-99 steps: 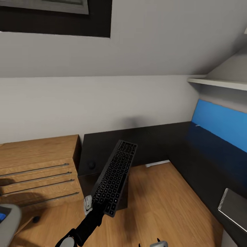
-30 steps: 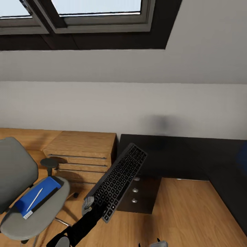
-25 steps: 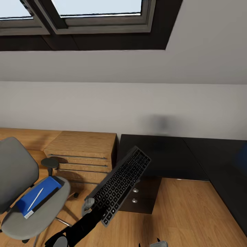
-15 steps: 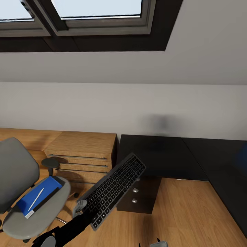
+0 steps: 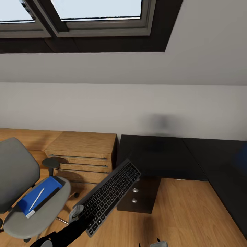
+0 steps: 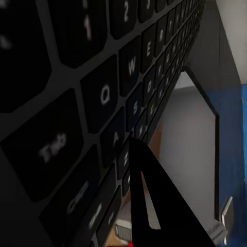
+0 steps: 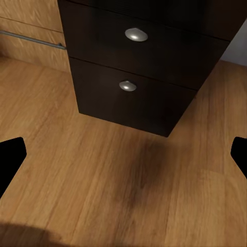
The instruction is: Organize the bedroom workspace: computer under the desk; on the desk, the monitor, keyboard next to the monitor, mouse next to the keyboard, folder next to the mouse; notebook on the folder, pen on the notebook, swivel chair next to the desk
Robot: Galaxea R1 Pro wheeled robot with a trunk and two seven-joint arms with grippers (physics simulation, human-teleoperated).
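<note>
One end of the keyboard (image 5: 108, 197) hidden in the left hand's (image 5: 77, 213) grip; right hand (image 7: 123, 154) wide.

The keyboard (image 5: 109, 196) runs from the left gripper's fingers (image 5: 76, 212) up toward the desk (image 5: 161, 156). Left of them stands the chair (image 5: 20, 192), the folder (image 5: 40, 194) on its seat. Drawers (image 5: 82, 154) sit beyond, against the desk's left end. Ahead of the right fingers (image 7: 10, 159) a drawer unit (image 7: 139, 67) stands on the floor (image 7: 103, 185).

dark-grey keyboard (image 5: 109, 196), bright blue folder (image 5: 39, 195) — grey swivel chair (image 5: 15, 171), glossy black desk (image 5: 161, 156)
</note>
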